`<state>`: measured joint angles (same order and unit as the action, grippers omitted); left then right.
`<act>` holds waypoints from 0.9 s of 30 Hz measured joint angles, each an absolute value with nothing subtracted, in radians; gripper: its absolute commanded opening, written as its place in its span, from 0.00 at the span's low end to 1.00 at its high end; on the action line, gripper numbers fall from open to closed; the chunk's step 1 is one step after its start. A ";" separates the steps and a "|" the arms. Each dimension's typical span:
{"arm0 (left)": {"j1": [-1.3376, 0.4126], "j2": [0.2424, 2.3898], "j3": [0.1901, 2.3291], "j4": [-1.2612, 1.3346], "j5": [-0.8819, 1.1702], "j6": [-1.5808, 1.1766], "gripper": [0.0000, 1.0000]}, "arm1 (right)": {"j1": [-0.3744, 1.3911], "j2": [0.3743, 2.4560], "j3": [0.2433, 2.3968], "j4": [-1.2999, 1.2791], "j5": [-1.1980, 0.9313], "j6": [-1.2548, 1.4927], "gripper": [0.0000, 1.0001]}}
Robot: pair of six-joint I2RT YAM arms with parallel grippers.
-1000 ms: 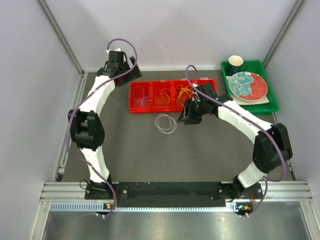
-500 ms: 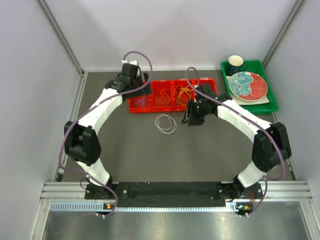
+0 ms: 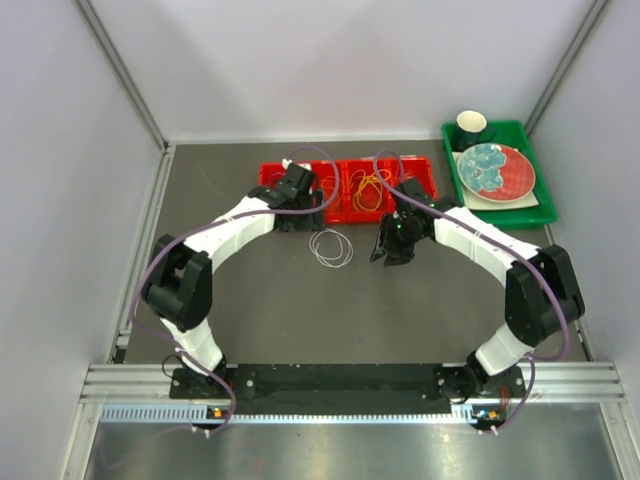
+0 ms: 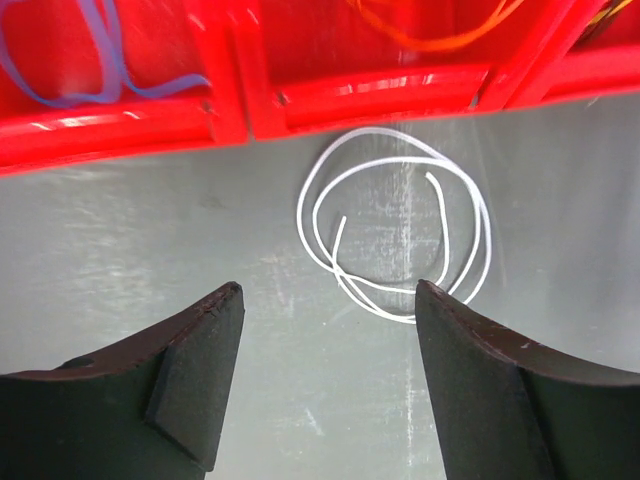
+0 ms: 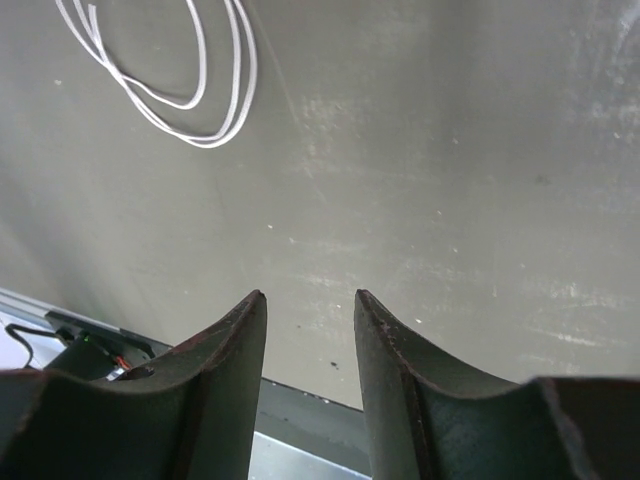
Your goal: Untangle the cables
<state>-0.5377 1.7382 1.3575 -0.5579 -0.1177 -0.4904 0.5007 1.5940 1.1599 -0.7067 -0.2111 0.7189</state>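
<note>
Overhead, the top view alone takes in both arms together, with a green tray [image 3: 520,216] holding one cup [image 3: 472,125] and one plate [image 3: 496,170] at upper right. The left wrist view shows one blue cable [image 4: 60,75] and an orange cable [image 4: 430,25], strands uncountable, in two compartments of the red tray [image 4: 240,95]. One white cable [image 4: 395,225] lies coiled on the table [image 4: 150,230], just below the tray wall and above the left claw [image 4: 325,300], fingers wide apart, empty. In the right wrist view the coil sits upper left, well apart from the right claw [image 5: 308,300], narrowly parted, empty.
</note>
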 measured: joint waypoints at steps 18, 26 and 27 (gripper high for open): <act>-0.589 1.940 1.357 -0.577 -0.149 -0.544 0.43 | 0.501 1.544 1.120 -0.720 -0.203 0.737 0.40; -0.590 1.958 1.357 -0.576 -0.147 -0.541 0.31 | 0.501 1.558 1.156 -0.734 -0.204 0.736 0.39; -0.590 1.958 1.357 -0.576 -0.147 -0.540 0.29 | 0.501 1.562 1.163 -0.733 -0.204 0.735 0.39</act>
<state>-0.5900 1.9575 1.3575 -0.5762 -0.1474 -0.5404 0.5007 1.5623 1.1625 -0.7330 -0.2043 0.7353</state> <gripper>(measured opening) 0.326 0.393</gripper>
